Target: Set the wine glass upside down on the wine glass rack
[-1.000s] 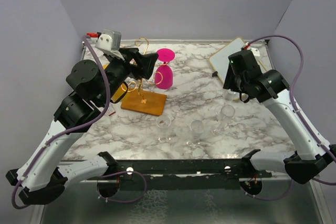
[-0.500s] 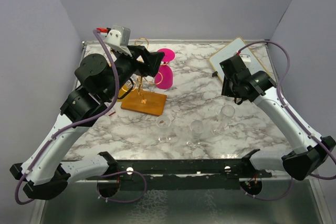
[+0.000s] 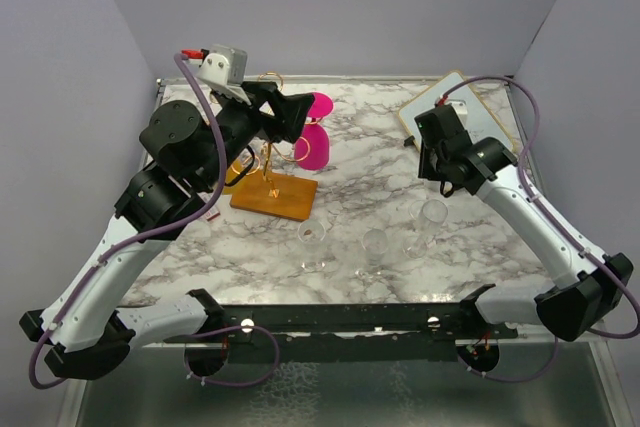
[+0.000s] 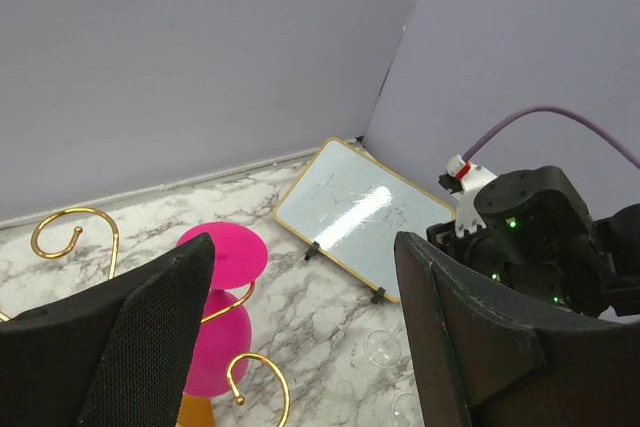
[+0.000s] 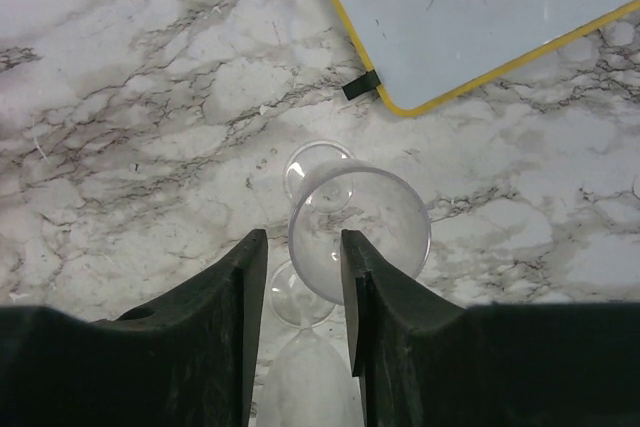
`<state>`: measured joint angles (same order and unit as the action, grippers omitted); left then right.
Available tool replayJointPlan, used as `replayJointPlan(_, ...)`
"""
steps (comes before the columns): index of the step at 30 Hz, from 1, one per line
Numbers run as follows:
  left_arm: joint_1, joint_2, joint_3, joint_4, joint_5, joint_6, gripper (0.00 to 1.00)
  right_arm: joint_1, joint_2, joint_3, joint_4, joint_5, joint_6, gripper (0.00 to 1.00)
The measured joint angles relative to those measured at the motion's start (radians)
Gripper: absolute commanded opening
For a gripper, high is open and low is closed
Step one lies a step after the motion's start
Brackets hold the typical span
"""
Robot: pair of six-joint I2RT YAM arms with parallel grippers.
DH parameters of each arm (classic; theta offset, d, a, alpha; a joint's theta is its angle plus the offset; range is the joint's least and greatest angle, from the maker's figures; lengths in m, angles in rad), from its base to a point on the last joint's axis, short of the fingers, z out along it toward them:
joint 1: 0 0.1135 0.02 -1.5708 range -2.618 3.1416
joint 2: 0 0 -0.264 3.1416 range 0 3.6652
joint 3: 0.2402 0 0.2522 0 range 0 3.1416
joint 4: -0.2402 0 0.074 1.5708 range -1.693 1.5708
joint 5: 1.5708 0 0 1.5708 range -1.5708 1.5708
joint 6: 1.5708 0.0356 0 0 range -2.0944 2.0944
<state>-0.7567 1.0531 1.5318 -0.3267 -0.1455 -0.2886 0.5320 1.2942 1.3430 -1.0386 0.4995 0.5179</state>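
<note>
Left gripper (image 4: 300,267) wide apart, empty, above wine glass rack (image 3: 273,196); inverted pink glass (image 3: 313,147) just right of rack. Right gripper (image 5: 297,327) part-open over clear glasses (image 5: 385,247).

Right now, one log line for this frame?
left hand: open, near wine glass rack | pink glass: upside down on rack | right hand: over clear glass, grip unclear

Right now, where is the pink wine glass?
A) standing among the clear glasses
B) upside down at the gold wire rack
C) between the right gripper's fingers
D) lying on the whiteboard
B: the pink wine glass has its foot on top and its bowl below, beside the curled arms of the gold wire rack.
</note>
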Motion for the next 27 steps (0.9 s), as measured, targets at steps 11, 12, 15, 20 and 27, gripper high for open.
replayJointPlan(11, 0.0, 0.014, 0.0, 0.042, 0.007, 0.008, 0.75, -0.02, 0.015, -0.073, 0.065, -0.053, -0.036, 0.02)
replayJointPlan(12, 0.0, 0.017, 0.0, 0.045, 0.009, 0.008, 0.75, -0.022, 0.015, -0.074, 0.068, -0.053, -0.036, 0.01)
replayJointPlan(15, 0.0, 0.023, -0.001, 0.057, 0.024, 0.007, 0.75, -0.023, 0.014, -0.074, 0.069, -0.05, -0.037, 0.01)
replayJointPlan(20, 0.0, 0.023, -0.003, 0.096, 0.055, -0.009, 0.75, -0.024, 0.003, -0.074, 0.069, -0.05, -0.044, 0.01)
replayJointPlan(27, 0.0, 0.04, -0.026, 0.166, 0.106, -0.1, 0.75, -0.024, -0.1, -0.077, 0.157, -0.069, -0.054, 0.01)
